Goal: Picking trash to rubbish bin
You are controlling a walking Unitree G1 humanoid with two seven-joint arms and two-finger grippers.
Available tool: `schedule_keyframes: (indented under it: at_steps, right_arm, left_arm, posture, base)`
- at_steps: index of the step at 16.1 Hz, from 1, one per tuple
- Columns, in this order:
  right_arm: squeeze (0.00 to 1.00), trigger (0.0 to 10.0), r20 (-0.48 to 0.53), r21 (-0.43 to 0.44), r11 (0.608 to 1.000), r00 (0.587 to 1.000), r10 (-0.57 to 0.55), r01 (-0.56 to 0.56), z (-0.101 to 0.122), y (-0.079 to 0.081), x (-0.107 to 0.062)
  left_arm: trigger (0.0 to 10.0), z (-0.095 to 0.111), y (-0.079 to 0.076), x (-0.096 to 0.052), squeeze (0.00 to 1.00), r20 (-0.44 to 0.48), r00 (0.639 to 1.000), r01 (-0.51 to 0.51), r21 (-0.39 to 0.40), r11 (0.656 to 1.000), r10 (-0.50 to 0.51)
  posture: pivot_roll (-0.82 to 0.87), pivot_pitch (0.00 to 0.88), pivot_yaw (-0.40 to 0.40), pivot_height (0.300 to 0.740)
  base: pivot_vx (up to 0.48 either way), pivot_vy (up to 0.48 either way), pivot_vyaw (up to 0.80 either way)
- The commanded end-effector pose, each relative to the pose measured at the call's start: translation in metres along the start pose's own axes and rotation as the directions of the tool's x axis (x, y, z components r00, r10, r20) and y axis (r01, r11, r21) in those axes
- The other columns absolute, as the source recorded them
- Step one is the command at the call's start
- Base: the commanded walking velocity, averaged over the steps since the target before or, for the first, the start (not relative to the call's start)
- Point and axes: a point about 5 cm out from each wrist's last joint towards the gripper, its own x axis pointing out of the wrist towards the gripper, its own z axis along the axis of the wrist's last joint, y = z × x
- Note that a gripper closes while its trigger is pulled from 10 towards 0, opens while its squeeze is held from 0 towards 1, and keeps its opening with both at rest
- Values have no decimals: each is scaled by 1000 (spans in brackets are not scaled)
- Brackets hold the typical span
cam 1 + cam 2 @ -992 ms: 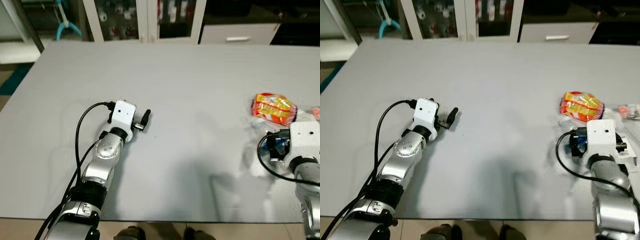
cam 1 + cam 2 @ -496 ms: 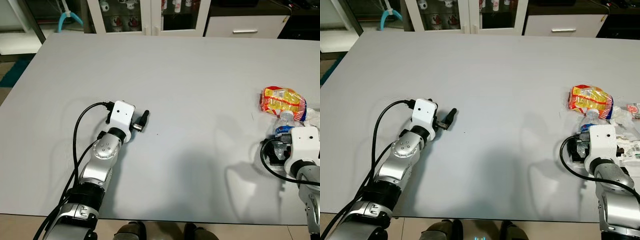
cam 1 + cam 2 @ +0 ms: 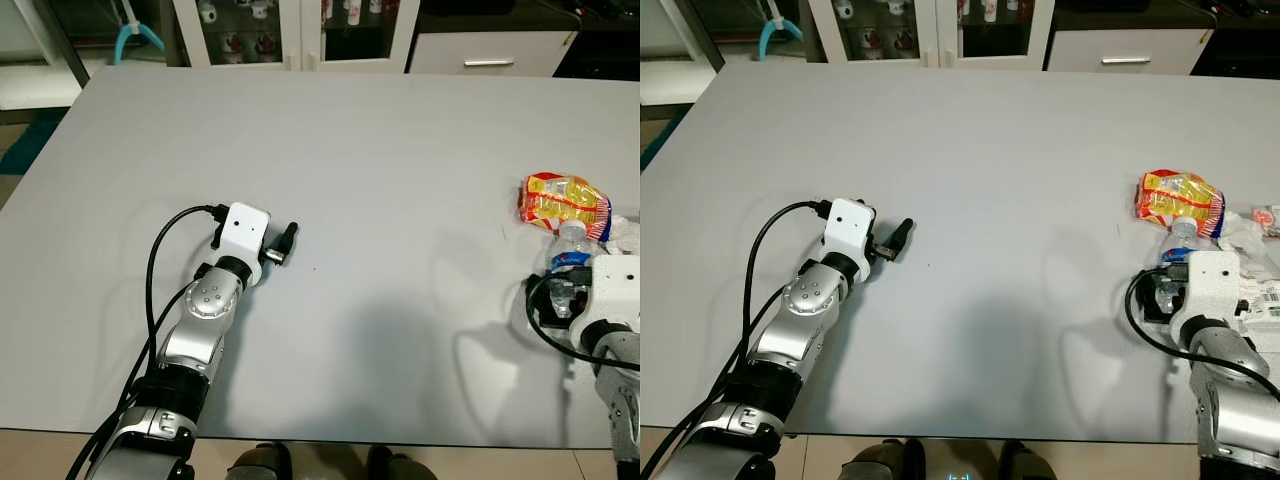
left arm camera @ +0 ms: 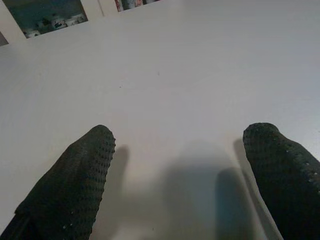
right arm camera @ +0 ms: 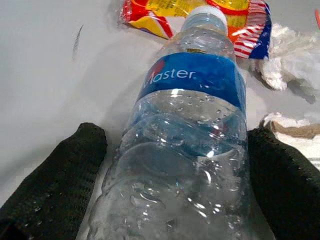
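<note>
The right gripper (image 5: 170, 200) straddles the bottle (image 5: 185, 145) lying on the table (image 3: 400, 200), fingers (image 5: 55, 175) spread either side, not yet clamped (positioned for a sideways grasp). The left gripper (image 4: 175, 185) rests open and empty, well apart. Wrapper (image 3: 563, 201) lies just beyond the cap

Bottle (image 5: 185, 150) base cut off by the frame; right hand (image 5: 175, 190) fingertips in frame.

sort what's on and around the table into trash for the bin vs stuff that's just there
Trash for the bin:
- plastic bottle, lying between the right gripper fingers
- snack wrapper
- crumpled tissue
- labelled packet at the table edge

Just there:
- table
- glass-door cabinet
- left gripper, open over bare table
</note>
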Motion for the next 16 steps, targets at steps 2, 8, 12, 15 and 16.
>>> schedule_keyframes:
  at_steps: [2, 8, 12, 15, 16]
  right_arm:
    - [0, 10000, -61, 68, 997, 998, -34, 39, -15, -1, 1]
    - [0, 10000, 26, 237, 970, 997, -68, 60, 4, 14, 3]
    - [0, 10000, 18, 293, 954, 997, -69, 61, 5, 19, 11]
    - [0, 6000, 8, 335, 940, 998, -68, 61, 5, 23, 16]
    - [0, 1961, 7, 340, 939, 998, -64, 58, 4, 25, 16]
  left_arm:
    - [10000, -3, -4, -1, 0, -11, 999, 35, -1, 999, -35]
    - [10000, 0, -9, 2, 0, 2, 997, 72, -6, 997, -72]
    - [10000, 1, -13, 3, 0, 9, 995, 96, -9, 995, -96]
    - [10000, 1, -14, 2, 0, 10, 994, 108, -9, 994, -108]
    - [10000, 0, -14, 2, 0, 5, 994, 111, -8, 994, -111]
  posture:
    - [155, 184, 20, 740]
    - [157, 166, 26, 740]
    - [154, 161, 30, 740]
    - [157, 161, 31, 740]
    - [157, 161, 31, 740]
  base:
    - [0, 0, 0]
    - [0, 0, 0]
    - [0, 0, 0]
    - [0, 0, 0]
    - [0, 0, 0]
